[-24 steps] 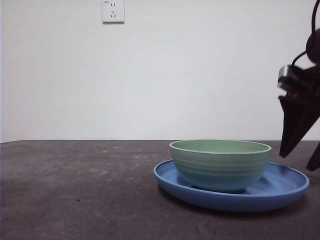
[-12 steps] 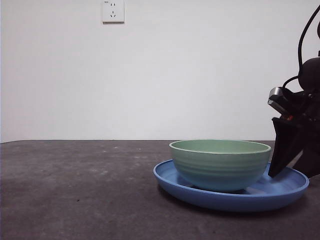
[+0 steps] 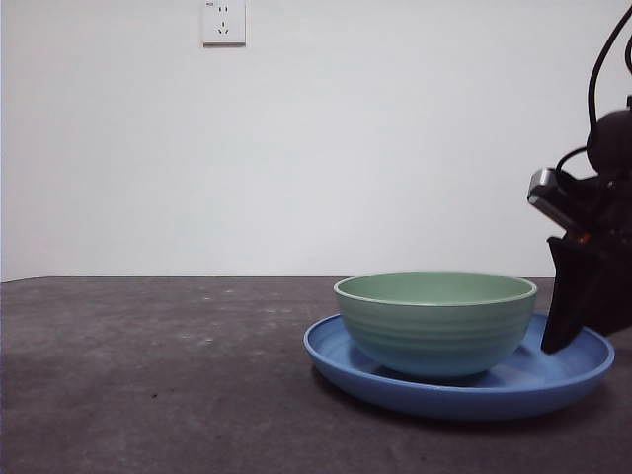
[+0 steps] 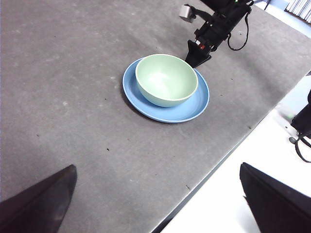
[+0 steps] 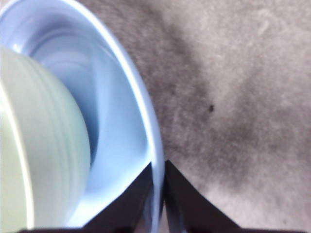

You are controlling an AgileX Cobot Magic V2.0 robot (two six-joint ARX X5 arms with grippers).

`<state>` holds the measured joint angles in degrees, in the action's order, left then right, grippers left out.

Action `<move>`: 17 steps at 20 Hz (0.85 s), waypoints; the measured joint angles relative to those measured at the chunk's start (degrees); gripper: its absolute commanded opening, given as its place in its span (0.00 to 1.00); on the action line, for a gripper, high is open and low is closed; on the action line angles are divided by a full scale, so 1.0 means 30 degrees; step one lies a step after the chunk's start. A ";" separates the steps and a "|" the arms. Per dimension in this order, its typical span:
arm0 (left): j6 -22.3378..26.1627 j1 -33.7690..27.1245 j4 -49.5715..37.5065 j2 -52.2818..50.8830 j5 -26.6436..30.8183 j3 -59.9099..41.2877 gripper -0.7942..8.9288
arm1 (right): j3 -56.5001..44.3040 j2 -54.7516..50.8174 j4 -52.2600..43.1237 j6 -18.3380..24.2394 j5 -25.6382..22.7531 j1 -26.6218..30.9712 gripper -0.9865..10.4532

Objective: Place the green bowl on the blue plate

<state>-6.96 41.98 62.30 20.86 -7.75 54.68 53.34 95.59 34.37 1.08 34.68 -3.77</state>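
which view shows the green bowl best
The left wrist view: the whole green bowl and its inside, sitting on the blue plate. The front view gives only its ridged side; the right wrist view only a blurred edge.

the wide blue round plate (image 3: 578, 370) has a smooth, glossy, glazed-looking finish with streaky highlights, the pale mint-green round bowl (image 3: 434, 331) a smooth satin surface with faint horizontal ridges, the dark grey table top (image 3: 148, 375) a matt, mottled, slightly rough texture, and the white back wall (image 3: 395, 138) looks flat and matt.
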 measured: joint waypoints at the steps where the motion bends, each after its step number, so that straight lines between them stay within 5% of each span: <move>1: 0.0000 0.0000 0.0000 0.0000 -0.0007 0.0000 0.66 | 0.0189 -0.0226 0.0248 0.0007 -0.0095 0.0000 0.09; 9: 0.0000 0.0000 0.0000 0.0000 -0.0007 0.0000 0.66 | 0.0568 -0.0896 0.0590 -0.0984 0.0787 -0.0393 0.09; 17: 0.0000 0.0000 0.0000 0.0000 -0.0007 0.0000 0.66 | 0.0568 -0.0896 -0.2820 -0.4087 0.0721 -0.4393 0.09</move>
<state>-6.96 41.98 62.30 20.86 -7.77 54.68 55.05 92.90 25.91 -11.18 36.84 -16.95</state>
